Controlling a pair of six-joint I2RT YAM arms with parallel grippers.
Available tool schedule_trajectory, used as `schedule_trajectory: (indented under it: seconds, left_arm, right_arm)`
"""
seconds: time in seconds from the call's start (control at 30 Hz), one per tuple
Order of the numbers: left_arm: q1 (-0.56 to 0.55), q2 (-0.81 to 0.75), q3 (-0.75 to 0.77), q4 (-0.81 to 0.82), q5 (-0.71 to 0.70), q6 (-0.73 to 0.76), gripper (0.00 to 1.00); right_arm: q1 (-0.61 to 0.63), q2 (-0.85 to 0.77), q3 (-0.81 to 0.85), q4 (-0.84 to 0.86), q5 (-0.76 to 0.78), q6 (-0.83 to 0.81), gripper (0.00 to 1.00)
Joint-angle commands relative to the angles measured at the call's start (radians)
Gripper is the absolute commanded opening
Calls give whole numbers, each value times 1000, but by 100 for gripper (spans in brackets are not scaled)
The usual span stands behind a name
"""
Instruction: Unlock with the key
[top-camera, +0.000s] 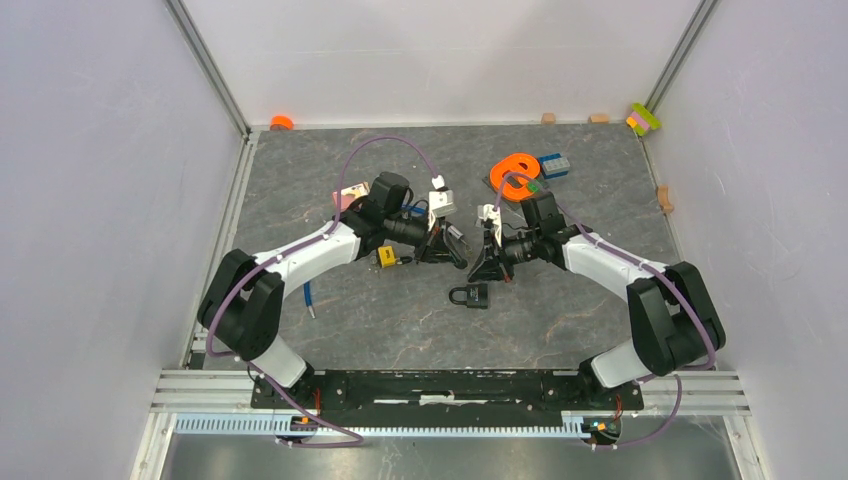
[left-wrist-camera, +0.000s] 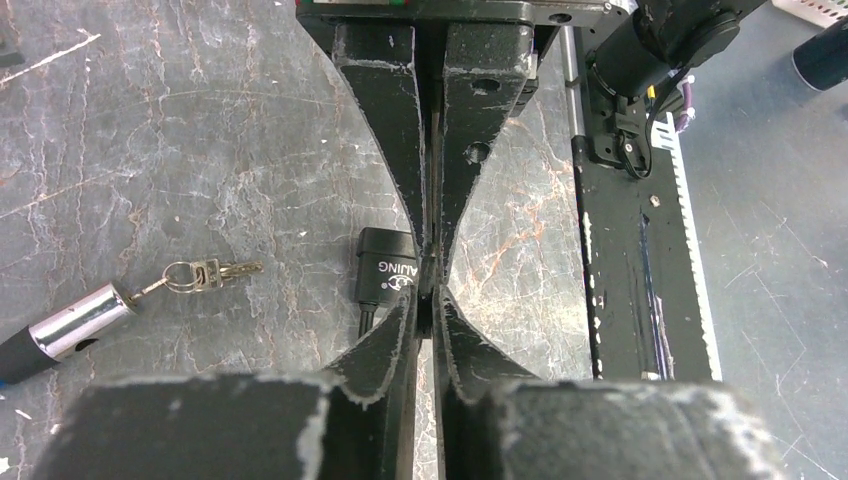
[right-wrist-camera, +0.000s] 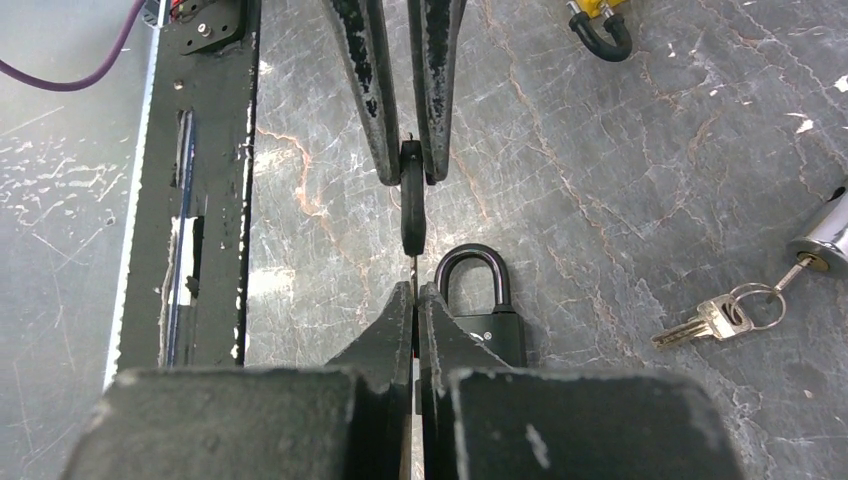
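Grey, veined stone covers the tabletop (top-camera: 400, 330), walled by pale panels, and the two arms meet nose to nose near its middle. Between them hangs a small black-headed metal key (right-wrist-camera: 412, 205). The left tool (left-wrist-camera: 428, 310) is pinched narrow on the key's dark head. The right tool (right-wrist-camera: 414, 300) is drawn in just as tight, and the thin blade runs into the slit between its tips, so I judge both are gripping the one key.

The key's long axis lies along the line from tool to tool, head toward the left arm and blade toward the right. A black padlock with a curved steel shackle (top-camera: 469, 295) lies flat on the tabletop, below the joined tips and a little to the near side, toward the arm bases. Its long axis runs nearly parallel with the key. The shackle points toward the left arm, and the body sits partly tucked under the right tool in the right wrist view. The keyhole is not visible; if it is in the body's foot, it faces the right arm, the same way the blade now points, so the key would probably need turning end for end before it could enter. Both tools are near the lock, the right one most directly over it.

A second set of keys on a ring with a silver cylinder (left-wrist-camera: 75, 322) lies well apart.
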Motion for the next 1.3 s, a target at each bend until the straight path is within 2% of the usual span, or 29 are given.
schedule_trajectory:
  seconds: [0.0,0.17,0.5,0.77,1.0,1.27]
  left_arm:
    - [-14,-29,-16,5,27,44,19]
    - [-14,-22,-14,9,39,38,30]
    - [-17,2,-4,41,48,-15,39]
    - [-19,24,9,61,48,-38,39]
    - [-25,44,27,62,51,-51,30]
    - [-25,38,28,66,37,-56,33]
  right_arm:
    - [-4,4,23,77,-29,31,0]
    - [-13,2,19,81,-33,31,0]
    - [-16,-1,16,83,-40,37,0]
    - [-16,2,16,84,-48,35,0]
    - [-17,3,11,82,-46,32,0]
    - [-17,15,11,60,-52,10,0]
